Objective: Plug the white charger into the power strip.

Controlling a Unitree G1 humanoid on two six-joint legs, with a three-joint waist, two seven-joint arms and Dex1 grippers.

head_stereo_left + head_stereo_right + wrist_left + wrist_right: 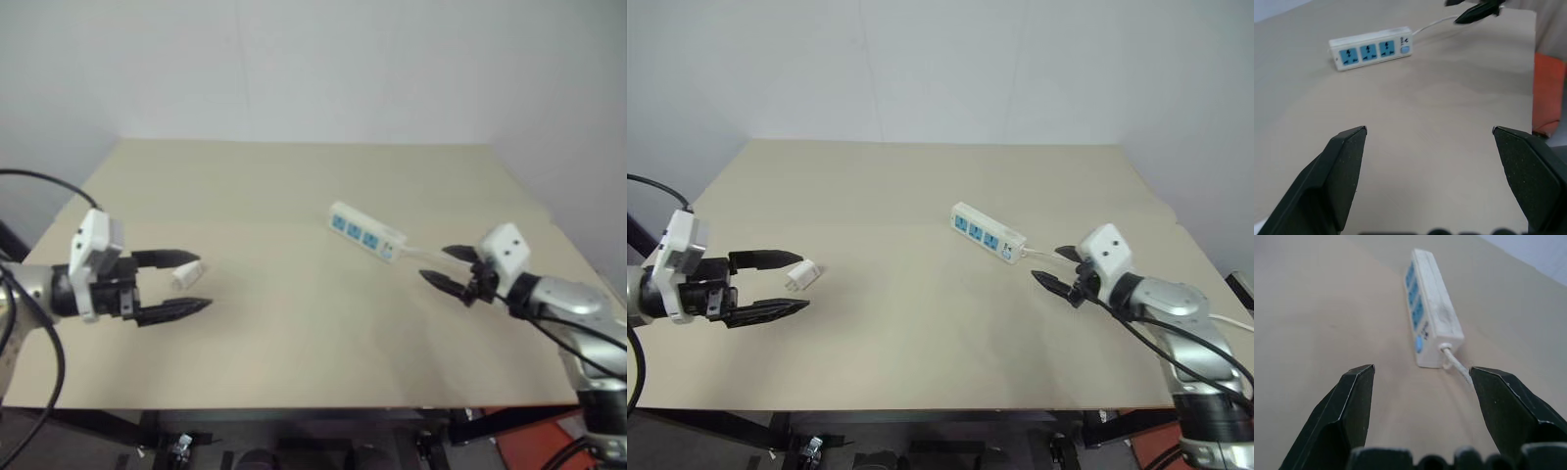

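Two pincers up over the table (294,186), both spread apart, both empty. Left gripper (789,284) sits at 9 o'clock near the left edge; right gripper (1058,267) at 3 o'clock, near the right edge.

White charger (802,275) lies on the tabletop at 9 o'clock; in the head views it shows between my left fingers (174,309). Contact with either finger: can't tell. Its long axis runs roughly 2-to-8. Which way the prongs face: can't tell.

Power strip (366,231) lies flat just right of table centre, well apart from the charger. Long axis runs 10-to-4 in the head view, sockets face the near edge. Switch end sits at the 4 o'clock end, toward my right gripper. Cord (1457,366) exits that same end and runs past my right fingertips; in the right wrist view it passes close by one finger.

Open room: bare tabletop between charger and strip, wide bare band along the near edge, and bare surface behind the strip out to the far edge at 12 o'clock. Wall (313,59) sits behind that far edge.
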